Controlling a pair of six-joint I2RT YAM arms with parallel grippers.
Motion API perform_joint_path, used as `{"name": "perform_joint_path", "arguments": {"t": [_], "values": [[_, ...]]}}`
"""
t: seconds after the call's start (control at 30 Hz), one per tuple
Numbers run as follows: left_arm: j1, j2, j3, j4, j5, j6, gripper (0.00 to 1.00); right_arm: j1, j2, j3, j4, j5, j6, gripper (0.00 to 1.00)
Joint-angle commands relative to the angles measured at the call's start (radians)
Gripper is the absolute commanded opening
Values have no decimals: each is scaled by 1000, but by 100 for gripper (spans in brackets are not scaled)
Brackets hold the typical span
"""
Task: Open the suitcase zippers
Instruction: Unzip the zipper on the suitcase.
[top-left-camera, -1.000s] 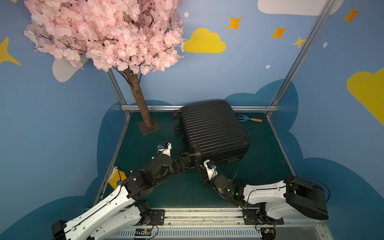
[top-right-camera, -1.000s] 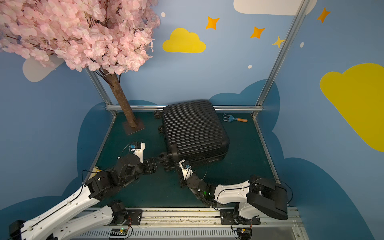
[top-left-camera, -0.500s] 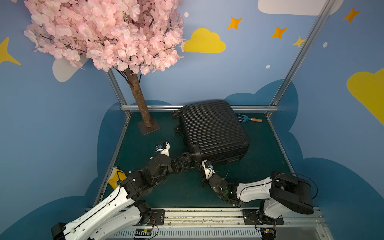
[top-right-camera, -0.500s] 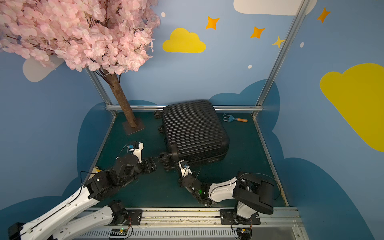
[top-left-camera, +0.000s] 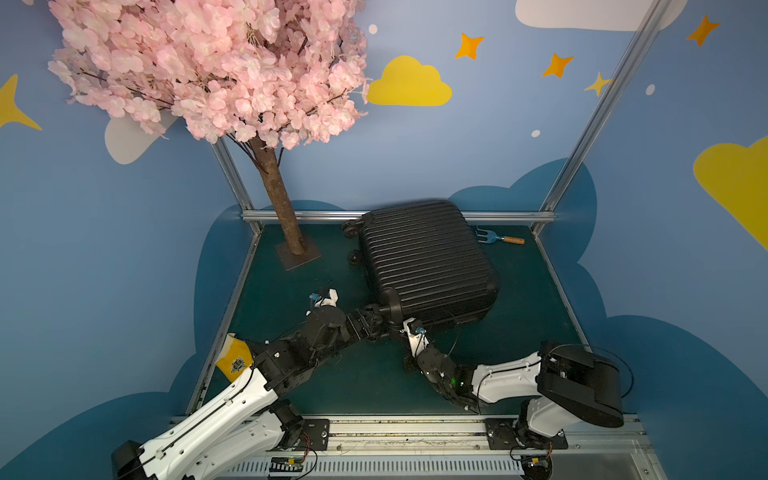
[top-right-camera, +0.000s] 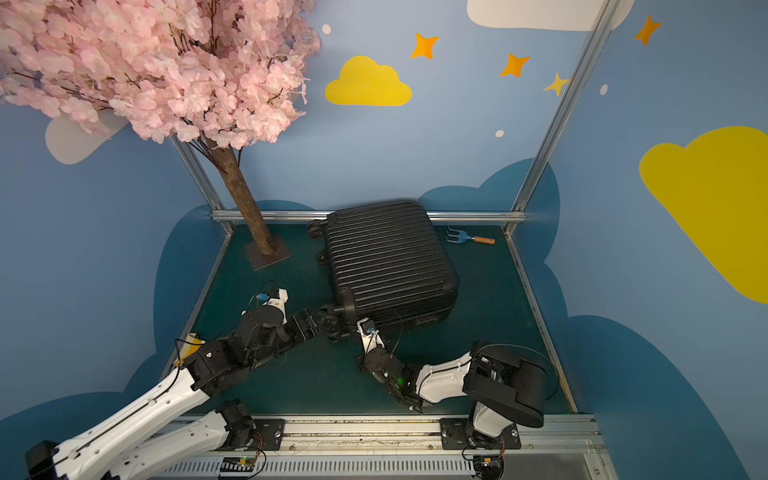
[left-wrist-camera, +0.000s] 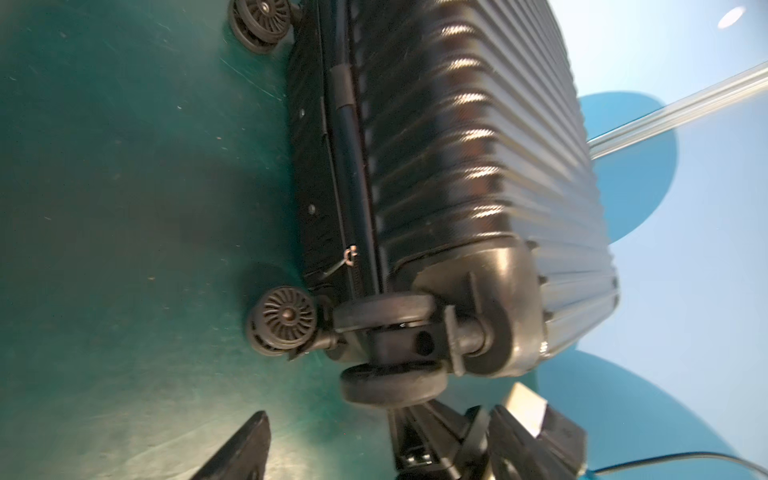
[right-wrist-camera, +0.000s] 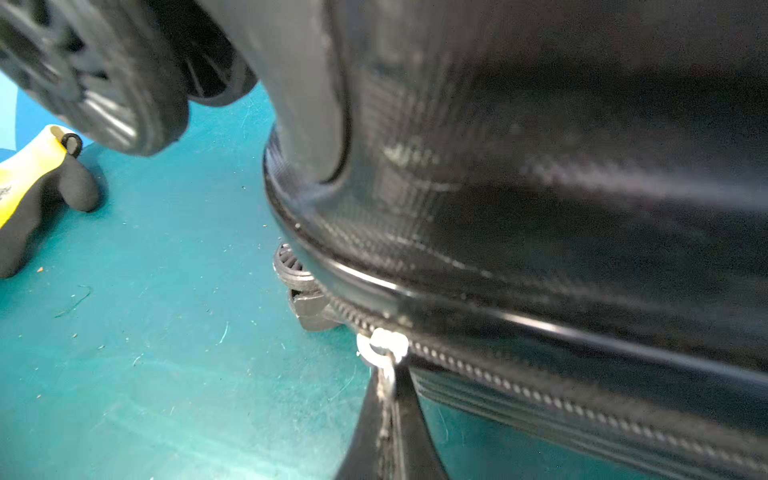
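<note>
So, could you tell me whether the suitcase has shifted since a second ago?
No. In a top view the suitcase still overlaps the rear rail, with the garden fork beside its far corner, as before.

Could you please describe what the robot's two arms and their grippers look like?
Both have white shells on the lower links and black joint housings toward the wrist. The left arm carries a thin black cable along its white link; the right arm shows a small green light. The left gripper and right gripper are black, with slim black fingers.
</note>
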Motion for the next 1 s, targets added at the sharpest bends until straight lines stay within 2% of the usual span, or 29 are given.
{"name": "perform_joint_path", "arguments": {"t": [0.0,0.1,0.23,0.3,0.53,0.8,0.97], "values": [[50,6,-5,53,77,-87,89,-14,-12,11,83,-9,-5,0],[113,17,-67,144,203,-186,92,-14,-14,12,83,-16,-4,0],[120,12,-170,367,292,-324,96,-18,-11,17,75,-34,-2,0],[119,10,-171,400,313,-369,96,-19,-6,19,76,-47,3,0],[120,-53,-175,422,261,-479,95,-20,26,24,98,-77,23,0],[127,51,-211,523,275,-534,92,-22,12,32,81,-82,20,0],[146,68,-203,532,242,-514,90,-22,14,28,78,-92,27,0]]}}
